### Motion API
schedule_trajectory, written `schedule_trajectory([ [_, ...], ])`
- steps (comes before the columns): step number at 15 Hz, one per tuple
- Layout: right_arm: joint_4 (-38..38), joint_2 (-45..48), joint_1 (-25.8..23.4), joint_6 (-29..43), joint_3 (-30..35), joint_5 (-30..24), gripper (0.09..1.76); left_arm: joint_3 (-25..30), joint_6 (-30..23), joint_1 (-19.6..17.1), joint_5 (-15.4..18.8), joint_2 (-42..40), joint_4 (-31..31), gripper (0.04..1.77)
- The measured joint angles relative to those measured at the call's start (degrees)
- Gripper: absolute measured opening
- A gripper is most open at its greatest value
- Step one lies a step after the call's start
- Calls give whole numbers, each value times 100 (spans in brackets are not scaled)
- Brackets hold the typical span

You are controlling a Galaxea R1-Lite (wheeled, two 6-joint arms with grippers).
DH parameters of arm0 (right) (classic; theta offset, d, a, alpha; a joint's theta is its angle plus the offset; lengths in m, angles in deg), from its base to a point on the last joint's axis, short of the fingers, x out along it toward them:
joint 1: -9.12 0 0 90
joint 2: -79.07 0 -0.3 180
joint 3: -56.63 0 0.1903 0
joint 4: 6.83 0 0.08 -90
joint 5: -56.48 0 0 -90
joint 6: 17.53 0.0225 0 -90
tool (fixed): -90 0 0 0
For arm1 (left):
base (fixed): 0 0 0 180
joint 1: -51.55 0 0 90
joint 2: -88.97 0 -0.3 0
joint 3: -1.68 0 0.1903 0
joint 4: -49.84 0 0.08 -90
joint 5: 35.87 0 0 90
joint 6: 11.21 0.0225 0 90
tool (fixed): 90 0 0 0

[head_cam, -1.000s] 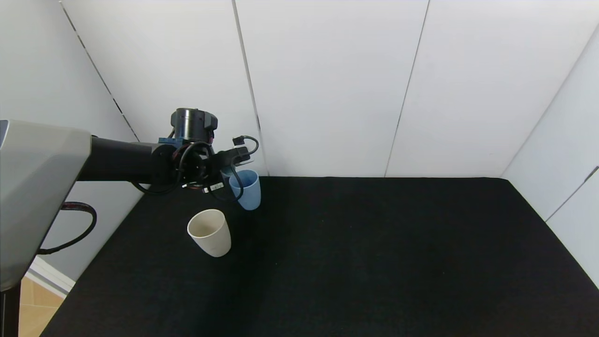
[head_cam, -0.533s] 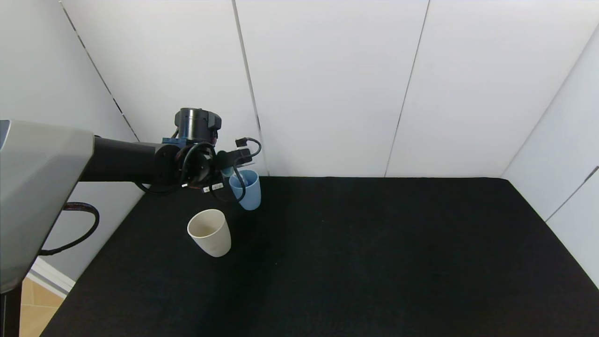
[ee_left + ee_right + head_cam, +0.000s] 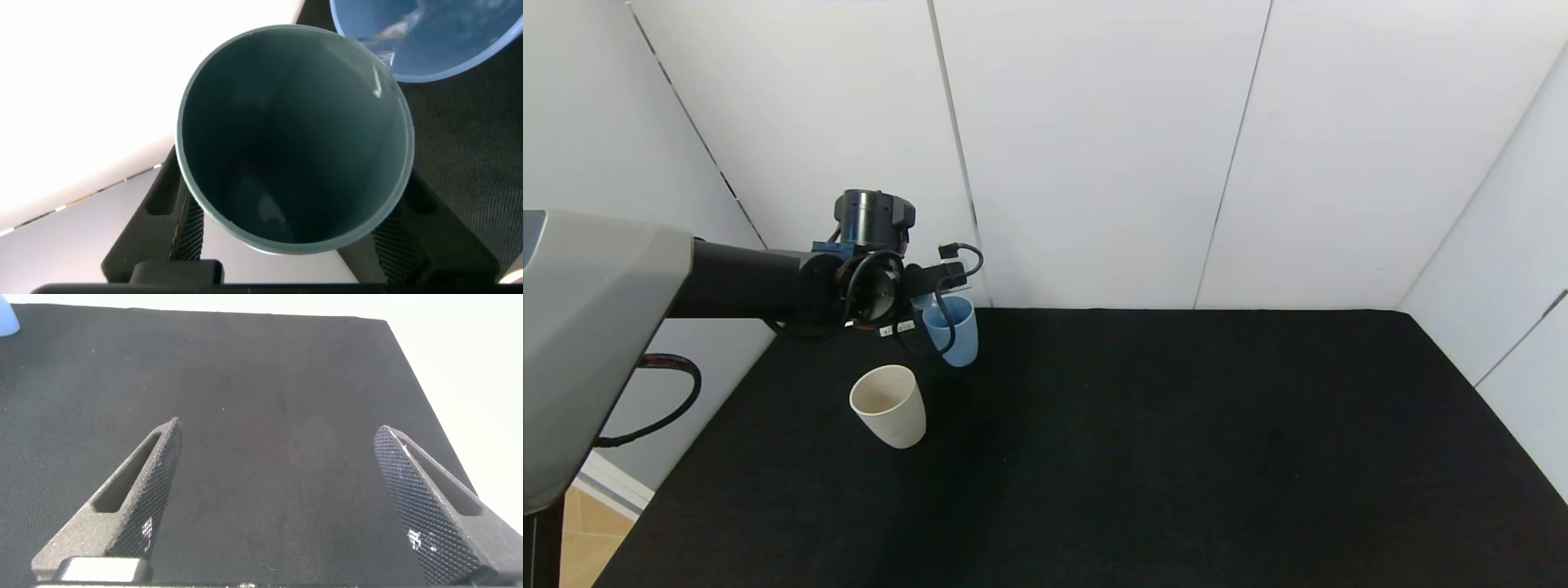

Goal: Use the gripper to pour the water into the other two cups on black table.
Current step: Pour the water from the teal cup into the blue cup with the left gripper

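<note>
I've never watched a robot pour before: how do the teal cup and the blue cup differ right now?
The teal cup is held tipped in the left gripper; the blue cup stands upright on the table. The teal cup is dark inside; the blue cup is light blue. Water runs from teal to blue. Both lack handles.

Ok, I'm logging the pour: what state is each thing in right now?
Teal cup: held tipped in the shut left pincer, rim over the blue cup.
Blue cup: upright, taking water.
Cream cup: upright on the black table, apart.
Right pincer: open, empty, above the table.
</note>
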Motion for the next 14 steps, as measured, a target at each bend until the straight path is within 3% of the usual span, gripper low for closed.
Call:
schedule_trajectory([
  [14,0,0,0,2,0,2,171,74,39,26,-5,-61,33,115],
])
